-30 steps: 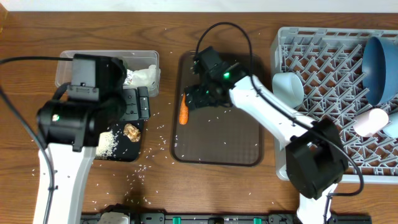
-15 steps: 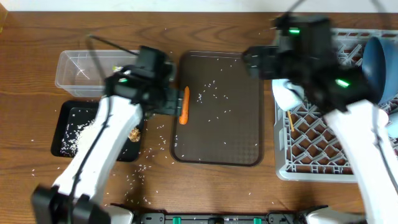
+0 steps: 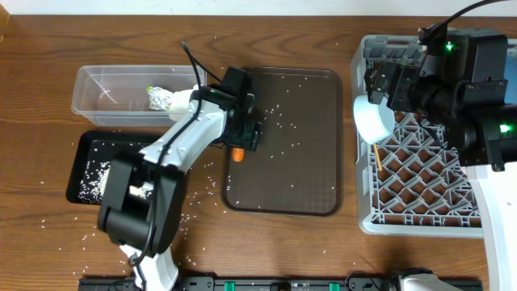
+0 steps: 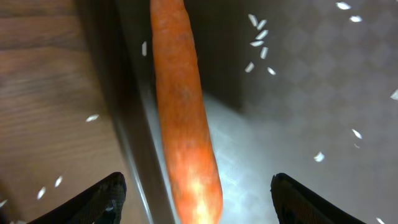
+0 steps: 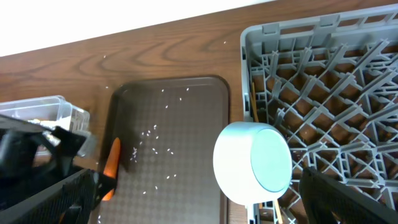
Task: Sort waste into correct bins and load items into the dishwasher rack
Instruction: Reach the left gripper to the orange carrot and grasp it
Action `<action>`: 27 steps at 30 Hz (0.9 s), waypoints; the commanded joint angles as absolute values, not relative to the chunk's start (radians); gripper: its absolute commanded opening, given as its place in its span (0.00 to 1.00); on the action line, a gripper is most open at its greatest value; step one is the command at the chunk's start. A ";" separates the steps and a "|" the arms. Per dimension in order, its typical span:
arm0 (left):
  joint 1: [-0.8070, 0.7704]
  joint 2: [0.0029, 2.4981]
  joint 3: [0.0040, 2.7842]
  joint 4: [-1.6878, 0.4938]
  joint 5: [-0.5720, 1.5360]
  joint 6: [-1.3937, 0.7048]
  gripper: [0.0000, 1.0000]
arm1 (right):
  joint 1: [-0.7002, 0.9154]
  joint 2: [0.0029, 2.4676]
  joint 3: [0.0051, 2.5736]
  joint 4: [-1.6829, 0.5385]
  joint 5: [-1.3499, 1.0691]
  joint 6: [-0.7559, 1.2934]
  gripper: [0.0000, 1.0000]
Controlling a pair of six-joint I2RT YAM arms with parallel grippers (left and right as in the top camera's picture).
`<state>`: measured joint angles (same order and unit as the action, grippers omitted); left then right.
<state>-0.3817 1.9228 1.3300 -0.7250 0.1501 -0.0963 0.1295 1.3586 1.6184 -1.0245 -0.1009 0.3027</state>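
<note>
Over the last second the arms traded places: the right one, which had been reaching across the brown serving tray [image 3: 299, 162], pulled back to the dishwasher rack [image 3: 420, 202], while the left one left the bins and came down at the tray's left edge. The small orange carrot [image 4: 183, 106] had not moved; it lay lengthwise just inside the tray's left rim, among scattered loose rice [image 3: 275, 109]. The left gripper [image 4: 199, 198] was released, one dark fingertip showing on either side of the carrot's near end with a clear gap to each, so nothing was grasped yet. The right gripper [image 5: 198, 185] was likewise spread and empty, hovering above the rack's left side, where the white bowl [image 5: 255, 163] sat at the edge and a wooden chopstick [image 3: 376, 158] rested on the lattice. This handover looked like the start of the carrot pick: the left arm is the nearer one to the bins, and the shallow black tray [image 3: 89, 153], already holding rice, seemed the likelier home for food scraps than the clear plastic tub [image 3: 105, 77], which held crumpled silver foil [image 3: 166, 99]. Closing squarely would matter, since the carrot is round, tapered, and lies close against the rim.
</note>
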 commanded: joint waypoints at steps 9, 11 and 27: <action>-0.436 2.019 1.319 -0.675 0.149 -0.090 0.65 | 0.123 1.360 1.618 -1.021 -0.101 0.291 0.99; -0.451 2.022 1.319 -0.672 0.143 -0.090 0.65 | 0.123 1.360 1.618 -1.022 -0.101 0.291 0.99; -0.459 1.977 1.325 -0.709 0.096 -0.222 0.35 | 0.123 1.360 1.618 -1.036 -0.101 0.290 0.99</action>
<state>-0.4648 2.0045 1.3300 -0.6868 0.1051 -0.1913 0.1295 1.3590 1.6184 -1.0298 -0.1005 0.3027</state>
